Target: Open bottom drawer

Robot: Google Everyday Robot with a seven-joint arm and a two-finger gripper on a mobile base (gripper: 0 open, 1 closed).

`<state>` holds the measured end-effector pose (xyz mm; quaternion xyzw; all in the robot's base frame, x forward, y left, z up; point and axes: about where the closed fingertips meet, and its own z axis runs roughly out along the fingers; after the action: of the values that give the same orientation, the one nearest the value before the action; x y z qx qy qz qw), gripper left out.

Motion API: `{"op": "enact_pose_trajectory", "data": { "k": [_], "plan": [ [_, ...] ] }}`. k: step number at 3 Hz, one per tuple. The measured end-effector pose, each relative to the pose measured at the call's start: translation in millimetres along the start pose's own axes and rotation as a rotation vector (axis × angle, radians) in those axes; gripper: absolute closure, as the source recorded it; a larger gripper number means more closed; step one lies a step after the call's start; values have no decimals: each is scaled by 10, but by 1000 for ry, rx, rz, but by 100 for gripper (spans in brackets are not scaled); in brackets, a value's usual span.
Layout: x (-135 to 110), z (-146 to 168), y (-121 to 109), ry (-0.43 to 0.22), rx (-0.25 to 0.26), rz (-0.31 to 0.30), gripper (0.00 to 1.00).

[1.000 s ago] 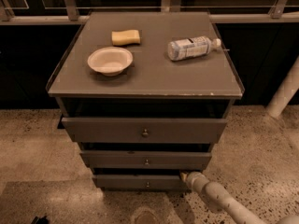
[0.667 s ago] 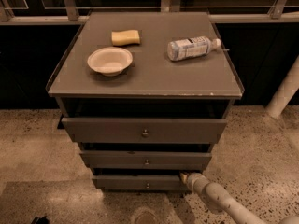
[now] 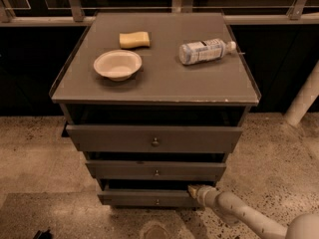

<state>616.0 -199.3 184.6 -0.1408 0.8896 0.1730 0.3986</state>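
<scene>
The grey cabinet has three drawers. The bottom drawer is the lowest, shortest grey front with a tiny round knob at its centre. It stands out slightly, with a dark gap above it. My gripper reaches in from the lower right on a white arm. Its tip sits at the drawer's upper right corner, against the front. The top drawer and middle drawer sit above.
On the cabinet top lie a white bowl, a yellow sponge and a plastic bottle on its side. A white post stands at the right. Speckled floor surrounds the cabinet; a railing runs behind.
</scene>
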Motion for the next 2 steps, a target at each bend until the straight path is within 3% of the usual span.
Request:
{"op": "enact_pose_trajectory", "data": {
  "k": [1,2],
  "plan": [
    [150,-58,27,47,-19,10,100],
    [115,-86,38,47,-19,10,100]
  ]
}}
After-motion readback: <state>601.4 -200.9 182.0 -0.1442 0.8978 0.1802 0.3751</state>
